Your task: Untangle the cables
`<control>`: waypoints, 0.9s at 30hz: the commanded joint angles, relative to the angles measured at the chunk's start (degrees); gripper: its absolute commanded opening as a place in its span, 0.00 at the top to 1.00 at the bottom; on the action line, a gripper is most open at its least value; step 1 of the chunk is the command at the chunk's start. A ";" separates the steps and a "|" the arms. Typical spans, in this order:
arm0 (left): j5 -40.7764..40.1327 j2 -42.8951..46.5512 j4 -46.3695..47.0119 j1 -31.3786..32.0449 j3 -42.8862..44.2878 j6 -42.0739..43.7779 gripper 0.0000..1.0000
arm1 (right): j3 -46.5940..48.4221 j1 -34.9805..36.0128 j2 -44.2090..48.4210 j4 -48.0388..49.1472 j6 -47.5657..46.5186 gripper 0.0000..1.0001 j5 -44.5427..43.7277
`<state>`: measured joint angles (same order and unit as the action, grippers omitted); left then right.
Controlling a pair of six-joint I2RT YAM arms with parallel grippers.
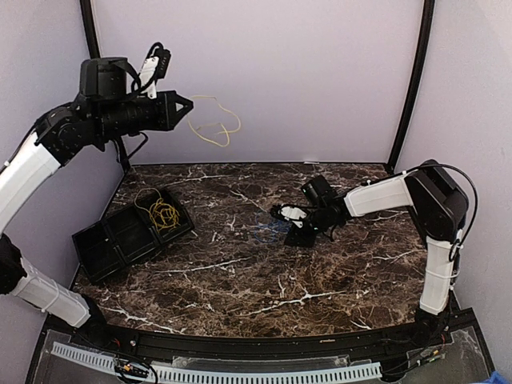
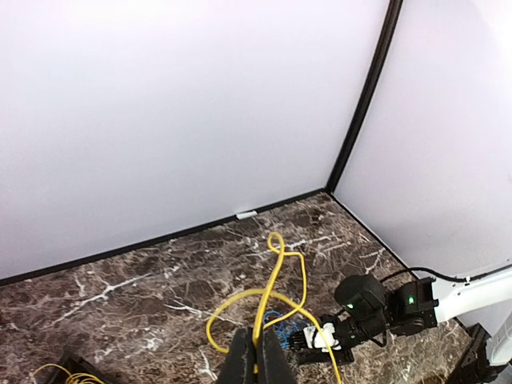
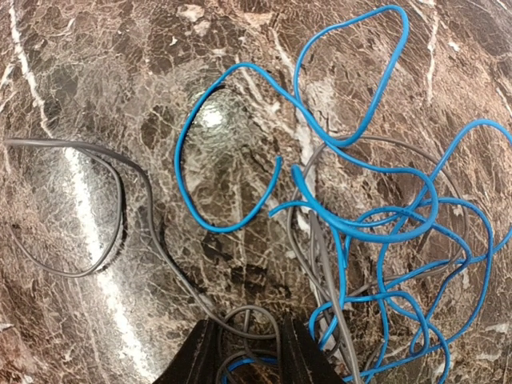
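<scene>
My left gripper [image 1: 184,104] is raised high at the back left and is shut on a yellow cable [image 1: 213,125] that dangles in loose loops in the air. The left wrist view shows the yellow cable [image 2: 278,272] pinched between the closed fingers [image 2: 240,360]. My right gripper [image 1: 282,214] is low over the table centre at a tangle of blue cables [image 1: 268,231]. In the right wrist view its fingers [image 3: 205,357] stand apart. A grey cable loop [image 3: 260,320] and a blue strand lie in the gap. More blue cables [image 3: 364,228] spread to the right.
A black compartment tray [image 1: 112,240] sits at the left of the marble table and holds a bundle of yellow cables [image 1: 164,214]. A long grey cable [image 3: 120,204] trails left across the table. Pale walls enclose the back and both sides.
</scene>
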<state>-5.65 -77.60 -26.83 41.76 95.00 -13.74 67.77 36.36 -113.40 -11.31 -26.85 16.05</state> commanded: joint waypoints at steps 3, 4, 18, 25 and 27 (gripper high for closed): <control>-15.16 2.97 -8.98 0.06 -0.41 4.02 1.00 | -2.14 -1.32 0.68 -8.22 -0.68 0.67 -3.99; -16.27 3.16 -9.18 -0.12 -2.23 3.74 1.00 | -2.11 -1.33 2.35 -8.83 -1.23 0.65 -2.43; -18.09 3.00 -8.57 -16.54 -20.67 -2.34 1.00 | -7.70 -5.23 20.46 -11.82 -7.69 0.38 5.65; -17.44 -0.47 -5.35 -20.87 -26.72 -1.99 1.00 | -7.31 -6.23 19.54 -12.86 -8.54 0.36 7.36; -16.96 -1.62 -3.97 -21.41 -27.64 -1.95 1.00 | -7.38 -6.24 19.45 -13.03 -8.73 0.36 7.77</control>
<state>-23.16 -77.67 -33.95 21.52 69.65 -15.44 60.88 30.04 -93.30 -24.08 -34.59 21.47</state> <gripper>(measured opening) 0.023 0.636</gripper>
